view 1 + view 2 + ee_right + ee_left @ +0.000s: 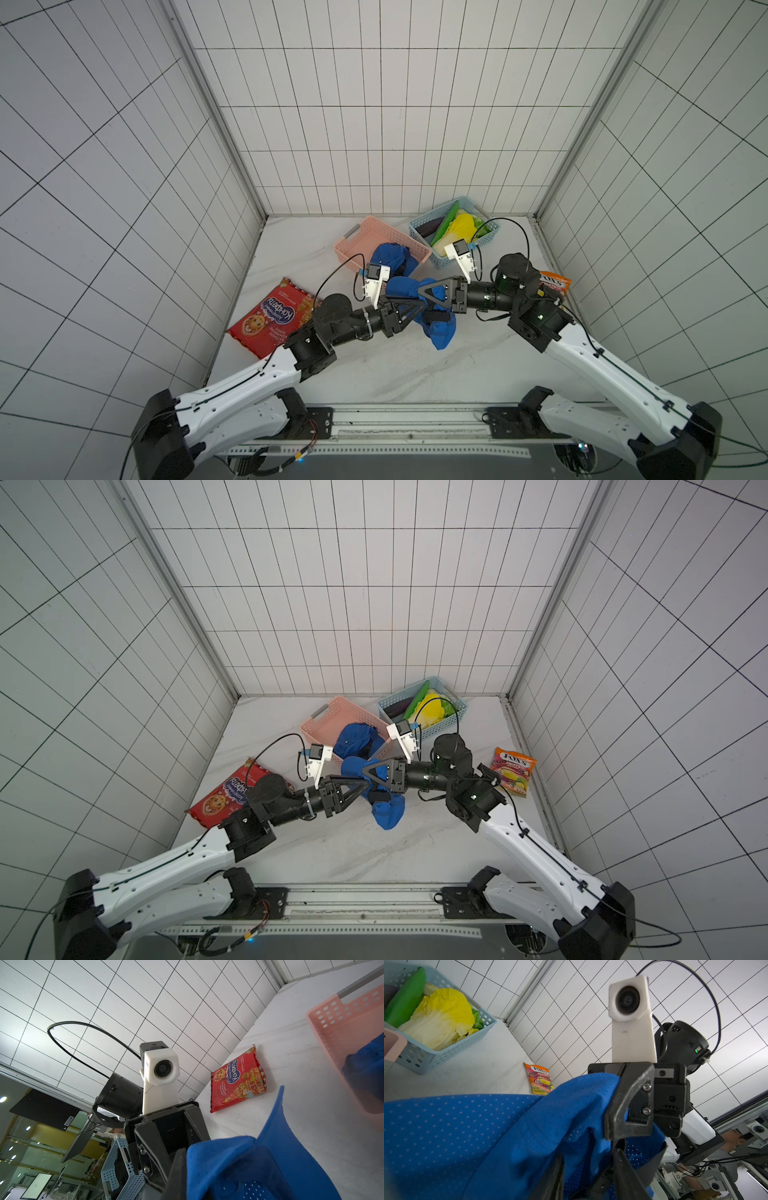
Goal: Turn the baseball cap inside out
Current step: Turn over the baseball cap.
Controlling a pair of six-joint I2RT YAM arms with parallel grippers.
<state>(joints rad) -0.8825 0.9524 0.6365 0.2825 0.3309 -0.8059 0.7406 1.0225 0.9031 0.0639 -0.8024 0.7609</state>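
surface: white table (pixel 374 374), faint grey marbling, matte
room: white tiled walls with a dark grid on three sides, metal corner posts
baseball cap (pixel 440 332): blue perforated mesh, soft crown crumpled; stiff curved brim (pixel 278 1126); held mid-table between both grippers, just in front of the pink basket; contact with the table can't be told
right gripper (pixel 363 773): black triangular fingers, jaws pressed together, pinching cap cloth
left gripper (pixel 422 305): same build, jaws partly apart, cap cloth between them; real bite can't be told
pink basket (pixel 365 226): rigid plastic, round-hole walls, grey handle
second blue cap (pixel 388 255): bunched inside the pink basket
blue basket (pixel 486 243): same hole pattern, beside the pink one at the back
contents: smooth green cucumber (pixel 446 222), crinkly yellow cabbage leaf (pixel 459 228)
cookie bag (pixel 270 318): glossy red foil, flat, by the left wall
candy pouch (pixel 513 777): orange, glossy, by the right wall
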